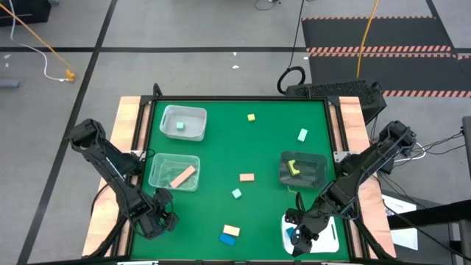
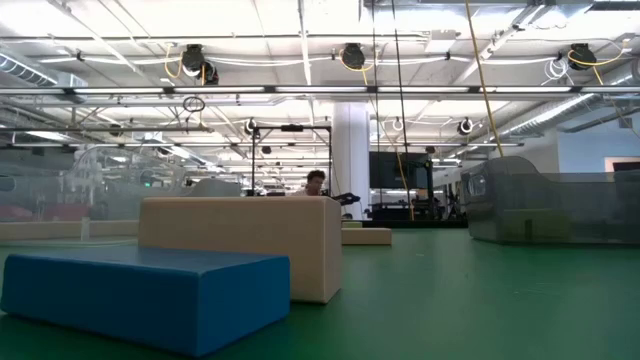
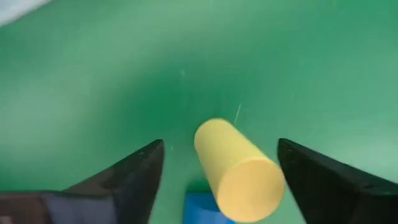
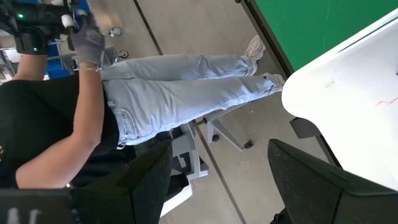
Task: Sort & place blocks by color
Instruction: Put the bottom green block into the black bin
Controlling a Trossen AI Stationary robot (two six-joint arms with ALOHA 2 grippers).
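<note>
Blocks lie scattered over the green table (image 1: pixel 272 151); a yellow cylinder (image 3: pixel 239 169) sits between the left gripper (image 3: pixel 221 180)'s parted fingers, unclamped, so it may roll away; right gripper (image 4: pixel 217 180) open, empty, over white tray (image 1: pixel 331 239).

no readable text, labels or numbers

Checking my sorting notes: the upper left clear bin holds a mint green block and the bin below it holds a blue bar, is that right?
Not quite. The upper clear bin does hold a mint green block, but the bin below it holds a salmon bar, not a blue one. The high view shows this.
</note>
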